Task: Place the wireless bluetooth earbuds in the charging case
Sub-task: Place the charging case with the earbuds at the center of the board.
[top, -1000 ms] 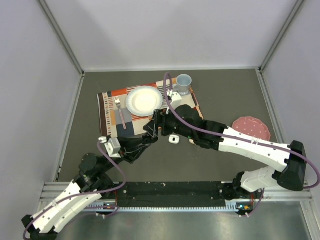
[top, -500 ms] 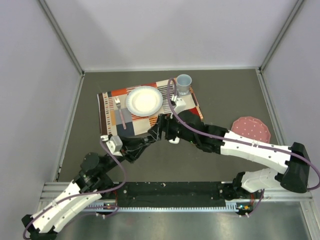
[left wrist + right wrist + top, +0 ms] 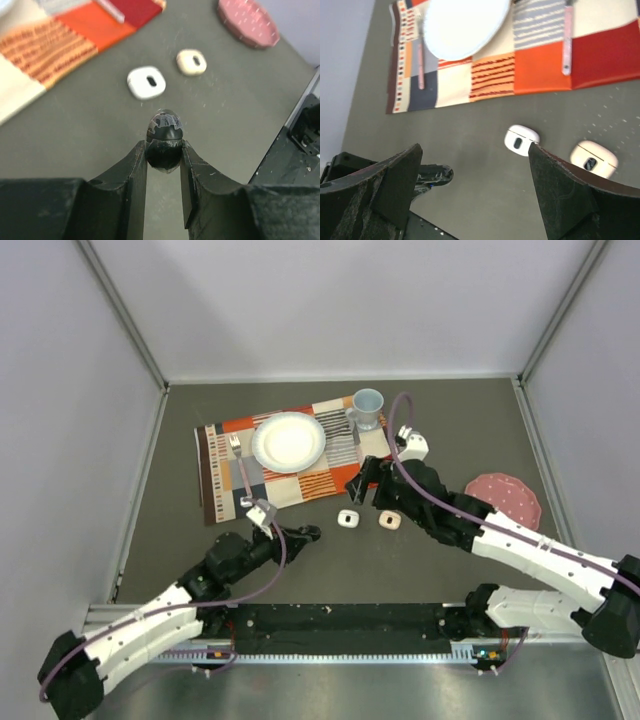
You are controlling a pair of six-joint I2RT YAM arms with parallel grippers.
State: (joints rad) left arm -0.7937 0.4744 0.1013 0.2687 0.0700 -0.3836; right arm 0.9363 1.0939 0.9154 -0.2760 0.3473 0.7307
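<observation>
Carrying a bud toward the cases looks like the step in hand. Top view: left gripper is pressed together on a small black thing, low over the worktop. It is near but apart from the white case and cream case, which lie side by side just below the placemat. Right gripper hangs well above the two cases, spread, nothing in it.

Left wrist view: the fingers pinch a glossy, roundish black earbud at the tips. Both cases sit ahead on bare worktop, each showing a dark oval slot on top. Can't tell if the lids are open.

Right wrist view: jaws wide apart, empty, both cases on the worktop below them.

Next move, as I judge it: bring the bud over one case, line it up with the opening, lower, release. The cases look light and may slide, so the right gripper probably has to steady one.
</observation>
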